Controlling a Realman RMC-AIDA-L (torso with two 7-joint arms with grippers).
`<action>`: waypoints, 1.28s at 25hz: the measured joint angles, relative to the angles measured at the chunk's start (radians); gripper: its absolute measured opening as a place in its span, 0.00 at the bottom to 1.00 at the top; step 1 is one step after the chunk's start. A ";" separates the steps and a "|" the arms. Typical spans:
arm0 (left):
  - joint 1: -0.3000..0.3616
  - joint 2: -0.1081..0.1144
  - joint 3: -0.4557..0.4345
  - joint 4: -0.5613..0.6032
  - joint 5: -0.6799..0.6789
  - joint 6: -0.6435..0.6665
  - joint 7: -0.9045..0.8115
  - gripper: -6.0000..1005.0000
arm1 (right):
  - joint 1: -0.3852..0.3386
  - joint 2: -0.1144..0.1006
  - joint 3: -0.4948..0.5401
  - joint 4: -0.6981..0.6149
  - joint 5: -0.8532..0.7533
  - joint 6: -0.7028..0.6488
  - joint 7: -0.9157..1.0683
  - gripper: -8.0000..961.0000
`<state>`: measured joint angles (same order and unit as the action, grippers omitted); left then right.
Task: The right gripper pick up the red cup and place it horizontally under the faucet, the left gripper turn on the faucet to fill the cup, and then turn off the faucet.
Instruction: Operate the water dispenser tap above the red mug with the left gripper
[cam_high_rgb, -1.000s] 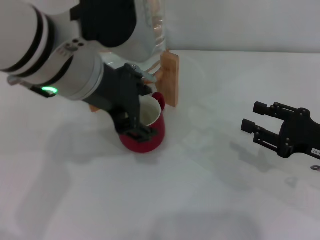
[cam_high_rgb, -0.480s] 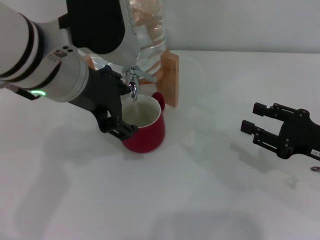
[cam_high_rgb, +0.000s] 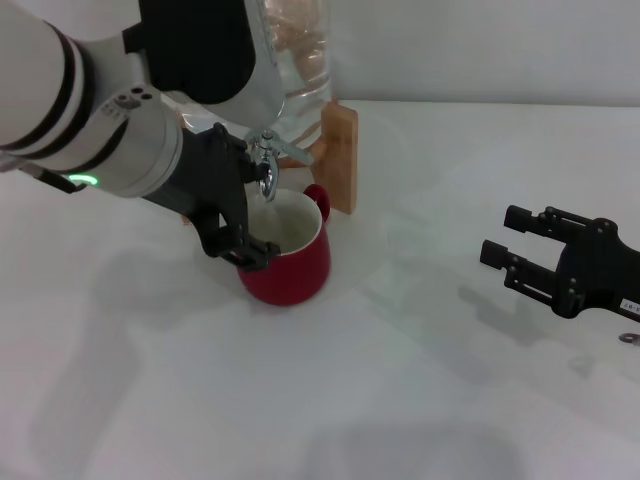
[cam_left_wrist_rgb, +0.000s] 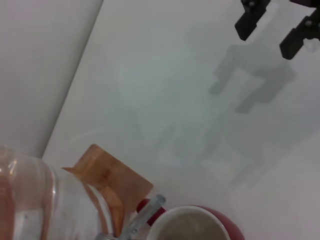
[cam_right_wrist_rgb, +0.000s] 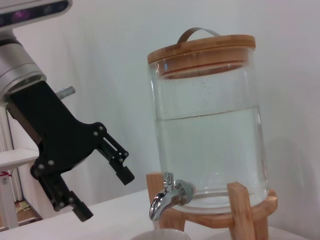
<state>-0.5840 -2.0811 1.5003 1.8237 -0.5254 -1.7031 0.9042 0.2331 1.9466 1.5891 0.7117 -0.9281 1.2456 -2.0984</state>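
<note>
The red cup (cam_high_rgb: 296, 265) stands upright on the white table, its cream inside facing up, right under the faucet (cam_high_rgb: 266, 168). The faucet's spout (cam_right_wrist_rgb: 157, 208) points down into the cup's mouth (cam_right_wrist_rgb: 161, 235). My left gripper (cam_high_rgb: 248, 205) is open beside the faucet and the cup's left side, a small gap away from the tap, as the right wrist view shows (cam_right_wrist_rgb: 104, 195). In the left wrist view, the faucet's lever (cam_left_wrist_rgb: 148, 212) lies above the cup (cam_left_wrist_rgb: 234, 233). My right gripper (cam_high_rgb: 498, 232) is open and holds nothing, low over the table far right of the cup.
The faucet belongs to a clear glass jar (cam_right_wrist_rgb: 207, 145) of water with a wooden lid, resting on a wooden stand (cam_high_rgb: 340, 158) behind the cup. The white wall rises close behind the jar. Bare table (cam_high_rgb: 400, 380) lies between the cup and my right gripper.
My left gripper has pulled back from in front of the cup to its left side, uncovering the faucet and the cup's mouth. The right gripper has not moved.
</note>
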 joint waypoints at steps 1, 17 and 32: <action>-0.001 0.000 0.000 -0.001 0.003 0.004 0.000 0.81 | 0.000 0.000 0.000 0.000 0.000 0.000 0.000 0.57; -0.057 0.000 0.044 -0.089 0.039 0.069 0.005 0.81 | 0.005 0.001 0.002 0.000 0.000 -0.006 0.000 0.57; -0.094 -0.002 0.081 -0.126 0.047 0.077 0.005 0.81 | 0.002 -0.001 0.003 0.000 0.002 -0.004 0.002 0.57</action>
<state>-0.6784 -2.0832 1.5810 1.6974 -0.4788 -1.6258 0.9095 0.2355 1.9453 1.5922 0.7118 -0.9262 1.2414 -2.0960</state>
